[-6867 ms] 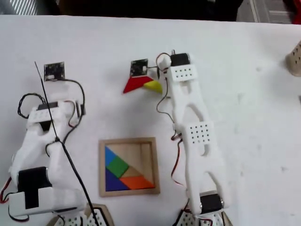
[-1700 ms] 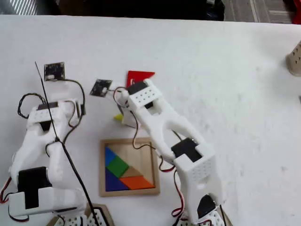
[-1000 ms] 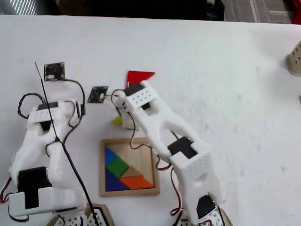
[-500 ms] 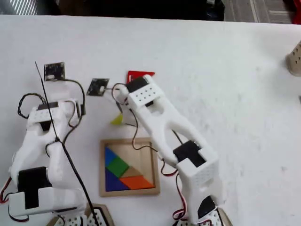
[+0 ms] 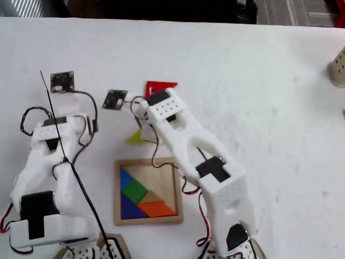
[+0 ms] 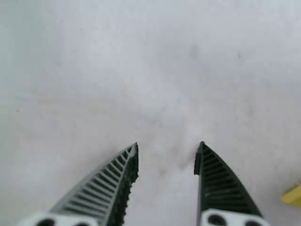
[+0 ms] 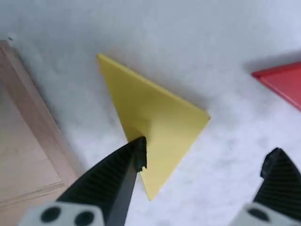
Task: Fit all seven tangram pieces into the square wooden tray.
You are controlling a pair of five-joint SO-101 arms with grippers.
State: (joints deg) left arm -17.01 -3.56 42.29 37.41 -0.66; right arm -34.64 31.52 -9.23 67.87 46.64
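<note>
The right gripper point(image 7: 209, 157) is spread wide and empty. One finger point(image 7: 123, 173) hangs over the yellow triangle point(image 7: 150, 113), which lies flat on the table point(image 5: 269, 81) just off the tray point(image 5: 145, 161)'s far rim, not touching it. The red piece point(image 5: 159, 86) lies farther out, beside the wrist. This arm stretches diagonally from its base. Five coloured pieces point(image 5: 135, 190) sit in the tray. The left gripper point(image 6: 167, 148), fingers apart and empty, hangs over bare table, its arm folded back.

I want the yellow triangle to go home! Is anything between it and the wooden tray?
Only bare white table lies between the yellow triangle and the wooden tray, seen in the right wrist view.
</note>
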